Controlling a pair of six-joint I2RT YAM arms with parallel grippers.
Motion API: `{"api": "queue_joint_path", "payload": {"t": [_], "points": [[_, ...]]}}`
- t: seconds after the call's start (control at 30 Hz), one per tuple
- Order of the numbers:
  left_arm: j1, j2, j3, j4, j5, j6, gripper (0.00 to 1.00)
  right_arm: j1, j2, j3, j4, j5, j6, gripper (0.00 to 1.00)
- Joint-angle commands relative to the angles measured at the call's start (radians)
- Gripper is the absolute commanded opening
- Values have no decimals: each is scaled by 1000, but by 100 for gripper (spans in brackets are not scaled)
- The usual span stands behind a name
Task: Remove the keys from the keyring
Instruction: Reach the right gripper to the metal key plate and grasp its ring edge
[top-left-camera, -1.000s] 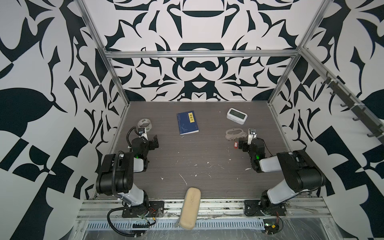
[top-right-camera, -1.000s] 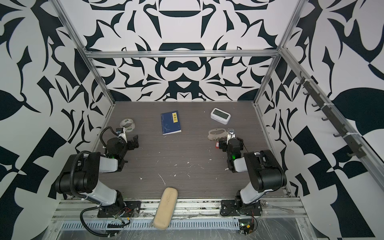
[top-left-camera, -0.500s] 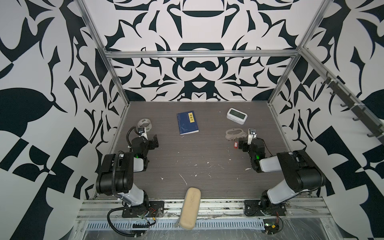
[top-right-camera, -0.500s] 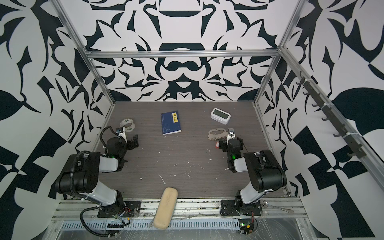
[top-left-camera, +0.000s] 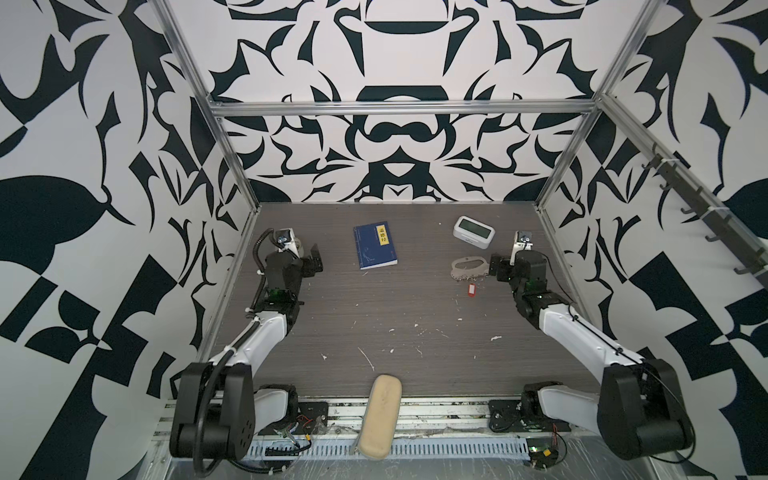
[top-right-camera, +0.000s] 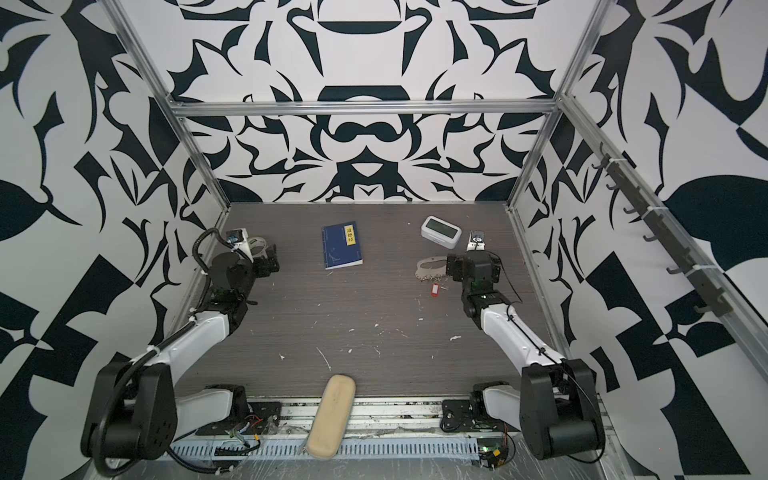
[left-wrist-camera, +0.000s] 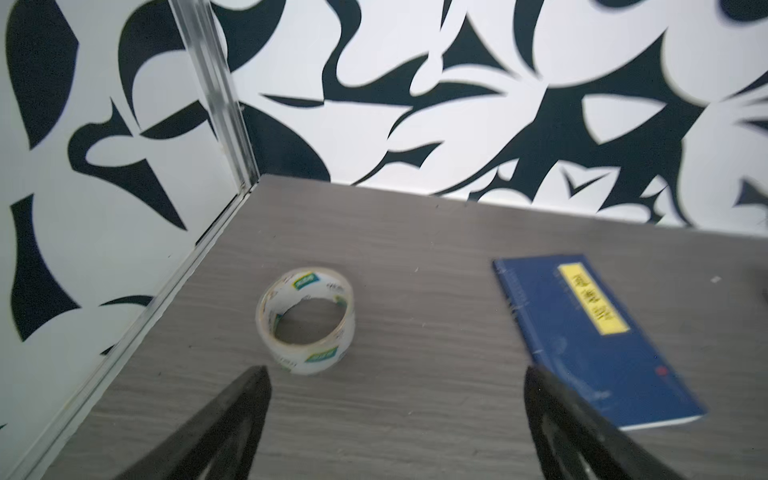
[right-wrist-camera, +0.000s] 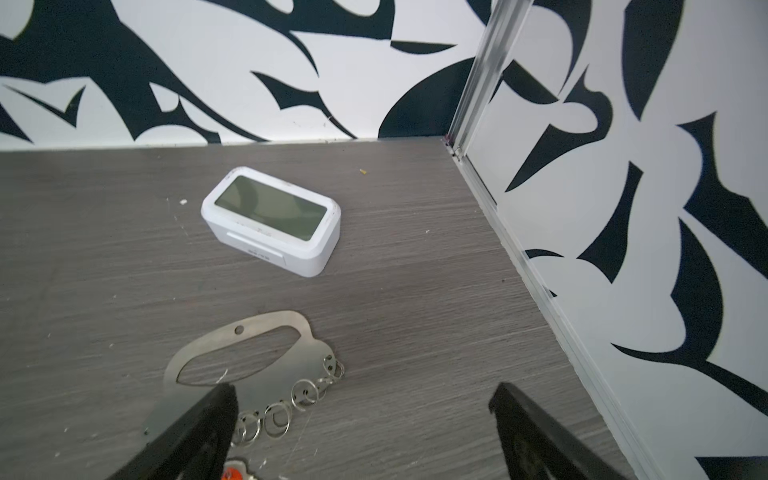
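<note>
The keyring is a flat grey metal oval plate lying right of the table's middle, with several small silvery rings along its near edge. The keys' red tag lies just in front of it; only a red scrap shows in the right wrist view. My right gripper is open at the plate's right end, one finger over the plate's edge, nothing between the fingers. My left gripper is open over bare table at far left.
A clear tape roll stands just beyond the left gripper. A blue book lies at back centre. A white clock sits behind the keyring. A beige case rests on the front rail.
Both arms have unfolded, their elbows dropping toward the front rail, and both grippers have risen. Keyring, tag and other objects have not moved.
</note>
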Motion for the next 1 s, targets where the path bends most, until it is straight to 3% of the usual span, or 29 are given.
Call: {"api": "queue_joint_path", "payload": {"t": [0.0,0.13,0.23,0.33,0.63,0.97], "points": [[-61,-20,15,-164,34,-115,99,1,40,68,-286,-158,-2,92],[-168,-3,51,-228,32,-125,99,0,141,185,-409,-274,-80,74],[-211,7,59,-247,49,-138,100,0,230,274,-505,-324,-118,53],[-232,17,58,-247,74,-163,99,0,305,331,-553,-393,-176,40],[-250,64,53,-216,165,-220,91,0,474,453,-605,-472,-398,39],[-250,136,77,-236,207,-237,87,1,541,473,-623,-534,-465,33]]}}
